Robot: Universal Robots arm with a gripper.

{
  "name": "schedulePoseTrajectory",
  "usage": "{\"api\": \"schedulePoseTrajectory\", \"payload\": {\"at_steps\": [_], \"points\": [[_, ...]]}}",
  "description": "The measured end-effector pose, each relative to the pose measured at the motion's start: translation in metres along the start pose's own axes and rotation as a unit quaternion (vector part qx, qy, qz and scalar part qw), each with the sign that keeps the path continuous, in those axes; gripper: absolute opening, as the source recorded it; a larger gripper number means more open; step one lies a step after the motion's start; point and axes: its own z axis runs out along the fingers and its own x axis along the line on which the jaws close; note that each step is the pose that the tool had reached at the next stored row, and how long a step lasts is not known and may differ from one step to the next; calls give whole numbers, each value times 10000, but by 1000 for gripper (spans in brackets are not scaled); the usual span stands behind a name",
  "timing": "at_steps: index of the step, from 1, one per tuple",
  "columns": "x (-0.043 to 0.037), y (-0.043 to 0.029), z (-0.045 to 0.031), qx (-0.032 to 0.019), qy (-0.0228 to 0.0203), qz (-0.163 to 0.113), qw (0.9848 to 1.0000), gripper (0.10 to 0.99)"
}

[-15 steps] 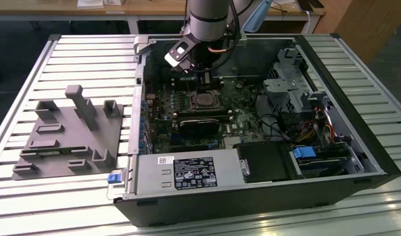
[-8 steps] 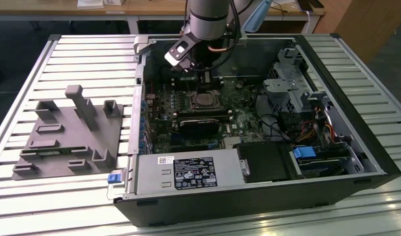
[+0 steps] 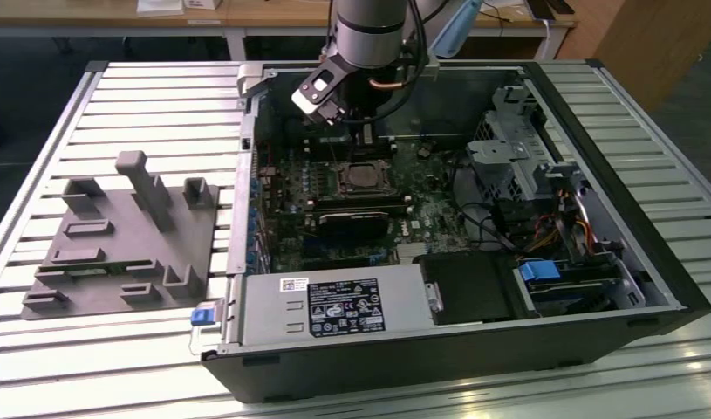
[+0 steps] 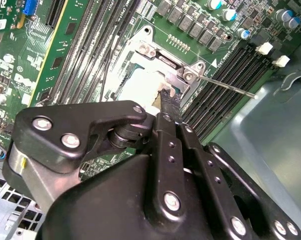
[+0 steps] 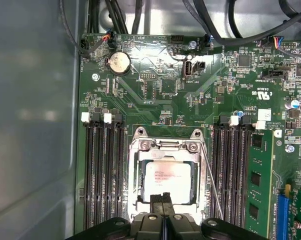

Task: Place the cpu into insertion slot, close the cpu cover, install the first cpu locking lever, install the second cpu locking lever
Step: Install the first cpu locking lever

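The fingers (image 5: pixel 158 204), closed together, hover over the cover (image 5: pixel 139 175) with the cpu (image 5: pixel 169 180) seated beneath, and the thin wire lever (image 5: pixel 210 180) alongside looks stiff, springy and slippery, best pressed near its free end.

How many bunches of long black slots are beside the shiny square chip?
2. One bunch of long black slots lies on one side of the cpu, the other on the opposite side. The gripper covers their near ends.

Pale silvery square cpu (image 5: pixel 168 179) sits flat in insertion slot (image 3: pixel 344 179) on green board. Thin silvery cpu cover (image 5: pixel 136 175) lies down around it (chip face showing through window). Thin locking lever (image 5: pixel 211 180) slants alongside socket.
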Motion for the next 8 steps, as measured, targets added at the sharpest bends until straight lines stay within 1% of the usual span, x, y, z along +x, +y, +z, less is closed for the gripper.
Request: {"api": "schedulePoseTrajectory", "payload": {"at_steps": [8], "points": [[0, 0, -15, 0, -1, 0, 10000, 106]]}}
